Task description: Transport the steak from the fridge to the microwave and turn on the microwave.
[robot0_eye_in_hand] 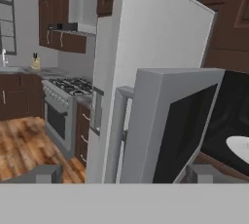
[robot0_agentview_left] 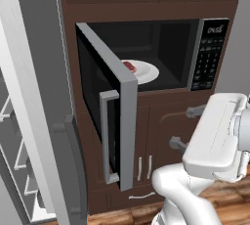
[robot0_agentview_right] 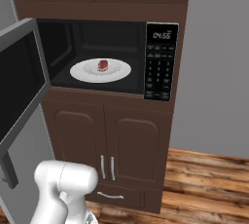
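The steak [robot0_agentview_left: 129, 66] [robot0_agentview_right: 102, 65] lies on a white plate [robot0_agentview_left: 149, 75] [robot0_agentview_right: 82, 74] inside the microwave [robot0_agentview_left: 161, 38] [robot0_agentview_right: 97, 33]. The microwave door [robot0_agentview_left: 110, 106] [robot0_agentview_right: 19, 86] [robot0_eye_in_hand: 170, 125] stands swung out to the left, and the keypad [robot0_agentview_left: 207, 55] [robot0_agentview_right: 159, 67] is at the right. The fridge door [robot0_agentview_left: 34, 121] [robot0_eye_in_hand: 155, 38] hangs open beside it. My gripper [robot0_agentview_left: 187, 127] [robot0_eye_in_hand: 124, 174] is open and empty, outside the microwave, below its opening and in front of the lower cabinet. In the hand view it faces the inner side of the microwave door.
Brown cabinet doors [robot0_agentview_right: 112, 135] sit under the microwave. Door racks [robot0_agentview_left: 14, 160] line the open fridge door at my left. A stove [robot0_eye_in_hand: 68, 89] stands further along the counter. A grey wall [robot0_agentview_right: 219, 72] and wooden floor [robot0_agentview_right: 209, 184] lie to the right.
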Controlling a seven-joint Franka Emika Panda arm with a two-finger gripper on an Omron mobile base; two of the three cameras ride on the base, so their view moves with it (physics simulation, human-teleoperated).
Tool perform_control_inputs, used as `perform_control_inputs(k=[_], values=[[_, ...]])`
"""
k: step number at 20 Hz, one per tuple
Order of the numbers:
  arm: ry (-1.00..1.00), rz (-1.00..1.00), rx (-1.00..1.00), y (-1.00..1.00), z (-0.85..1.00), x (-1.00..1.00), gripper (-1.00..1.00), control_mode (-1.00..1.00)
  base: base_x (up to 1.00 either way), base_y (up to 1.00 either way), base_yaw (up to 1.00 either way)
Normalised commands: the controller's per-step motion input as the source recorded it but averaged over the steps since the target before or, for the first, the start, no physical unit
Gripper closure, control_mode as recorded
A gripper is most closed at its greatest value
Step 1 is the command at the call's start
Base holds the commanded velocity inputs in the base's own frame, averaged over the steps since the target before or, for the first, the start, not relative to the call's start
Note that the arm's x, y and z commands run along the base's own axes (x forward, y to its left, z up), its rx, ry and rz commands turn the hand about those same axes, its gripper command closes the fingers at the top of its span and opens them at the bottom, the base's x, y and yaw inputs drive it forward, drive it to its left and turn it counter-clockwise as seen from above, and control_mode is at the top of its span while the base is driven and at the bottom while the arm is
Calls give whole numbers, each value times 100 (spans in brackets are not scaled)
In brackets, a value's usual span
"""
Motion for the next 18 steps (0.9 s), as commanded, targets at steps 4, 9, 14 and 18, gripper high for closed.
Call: perform_control_inputs(k=[4,9,14,18], values=[[-13,-1,4,2,-23,1,-100,-100,0,0,0],[-5,0,11,0,-28,9,-100,-100,0,0,0],[-8,0,13,6,-34,15,-100,-100,0,0,0],[-15,0,13,17,-34,5,-100,-100,0,0,0]])
